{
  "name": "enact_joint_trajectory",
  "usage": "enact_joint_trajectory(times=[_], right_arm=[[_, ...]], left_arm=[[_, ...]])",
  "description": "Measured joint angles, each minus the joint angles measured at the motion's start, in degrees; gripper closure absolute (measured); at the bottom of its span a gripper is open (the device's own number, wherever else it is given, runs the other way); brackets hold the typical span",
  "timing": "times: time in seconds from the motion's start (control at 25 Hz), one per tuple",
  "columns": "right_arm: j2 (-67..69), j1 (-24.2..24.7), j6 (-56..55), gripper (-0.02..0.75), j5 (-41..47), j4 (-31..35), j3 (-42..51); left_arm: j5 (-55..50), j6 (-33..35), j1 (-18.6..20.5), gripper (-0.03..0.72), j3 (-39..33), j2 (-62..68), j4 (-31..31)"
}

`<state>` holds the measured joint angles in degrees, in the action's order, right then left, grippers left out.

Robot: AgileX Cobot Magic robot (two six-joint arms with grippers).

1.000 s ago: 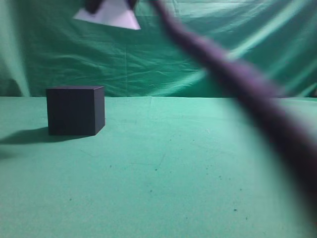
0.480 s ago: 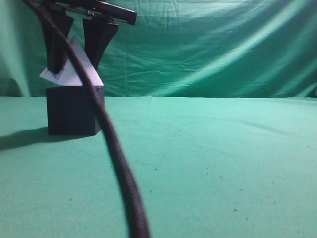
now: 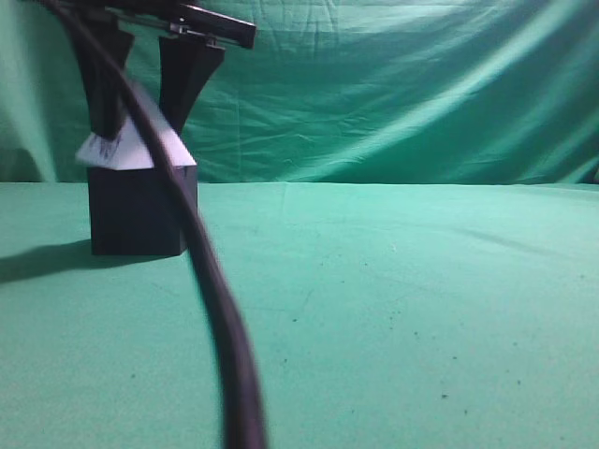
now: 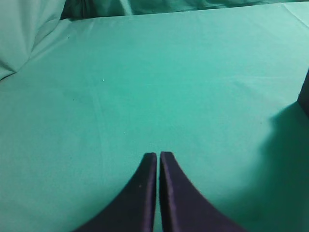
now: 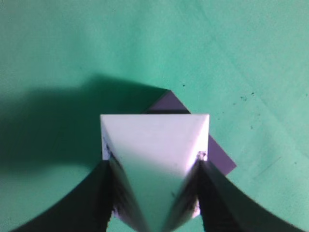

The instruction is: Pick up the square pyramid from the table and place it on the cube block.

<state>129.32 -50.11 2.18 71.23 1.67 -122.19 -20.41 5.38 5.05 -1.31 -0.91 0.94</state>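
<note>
The white square pyramid (image 3: 140,150) sits tilted on top of the dark cube block (image 3: 140,213) at the left of the table (image 3: 393,309), overhanging its left edge a little. My right gripper (image 3: 142,98) comes down from above with one finger on each side of the pyramid. In the right wrist view the gripper (image 5: 154,166) is opening around the pyramid (image 5: 154,140), with the cube (image 5: 219,157) showing beneath it. My left gripper (image 4: 158,155) is shut and empty above bare cloth.
A black cable (image 3: 220,318) hangs across the front of the exterior view, from the gripper down to the bottom edge. The green backdrop curtain (image 3: 393,94) stands behind the table. A dark edge (image 4: 304,96) and its shadow show at the right border of the left wrist view.
My right gripper has come down and to the left with the pyramid, from the top of the view onto the cube. The arm and its cable have swung left.
</note>
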Motion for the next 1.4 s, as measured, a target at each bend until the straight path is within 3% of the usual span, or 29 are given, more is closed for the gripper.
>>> enact_joint_trajectory(times=[0.04,0.08,0.16,0.28,0.32,0.6,0.68,0.8,0.84,0.92,0.96,1.24,1.4], right_arm=[[0.12,0.0,0.0,0.386,0.0,0.0,-0.88],[0.21,0.0,0.0,0.314,0.14,0.0,-2.11],[0.33,0.0,0.1,0.257,0.13,0.0,-5.03],[-0.82,0.0,0.1,0.265,0.13,0.0,-7.42],[-1.74,0.0,0.1,0.225,0.13,0.0,-7.63],[-11.0,0.0,0.1,0.239,1.11,-0.19,-7.12],[-15.0,0.0,0.0,0.362,1.11,-0.6,-4.24],[-22.61,0.0,0.0,0.609,1.2,-2.07,3.03],[-24.75,0.0,-0.11,0.661,1.2,-2.32,5.93],[-29.67,0.42,-0.11,0.674,1.2,-2.45,11.14],[-31.71,0.76,-0.2,0.738,1.2,-2.45,13.98],[-46.64,6.36,-1.9,0.738,0.28,-2.34,32.74],[-57.53,8.57,-2.16,0.738,-8.24,-0.58,46.19]], left_arm=[[0.0,0.0,0.0,0.688,0.0,0.0,0.0],[0.0,0.0,0.0,0.688,0.0,0.0,0.0],[0.0,0.0,0.0,0.688,0.0,0.0,0.0],[0.0,0.0,0.0,0.688,0.0,0.0,0.0],[0.0,0.0,0.0,0.688,0.0,0.0,0.0],[0.0,0.0,0.0,0.688,0.0,0.0,0.0],[0.0,0.0,0.0,0.688,0.0,0.0,0.0],[0.0,0.0,0.0,0.688,0.0,0.0,0.0],[0.0,0.0,0.0,0.688,0.0,0.0,0.0],[0.0,0.0,0.0,0.688,0.0,0.0,0.0],[0.0,0.0,0.0,0.688,0.0,0.0,0.0],[0.0,0.0,0.0,0.688,0.0,0.0,0.0],[0.0,0.0,0.0,0.688,0.0,0.0,0.0]])
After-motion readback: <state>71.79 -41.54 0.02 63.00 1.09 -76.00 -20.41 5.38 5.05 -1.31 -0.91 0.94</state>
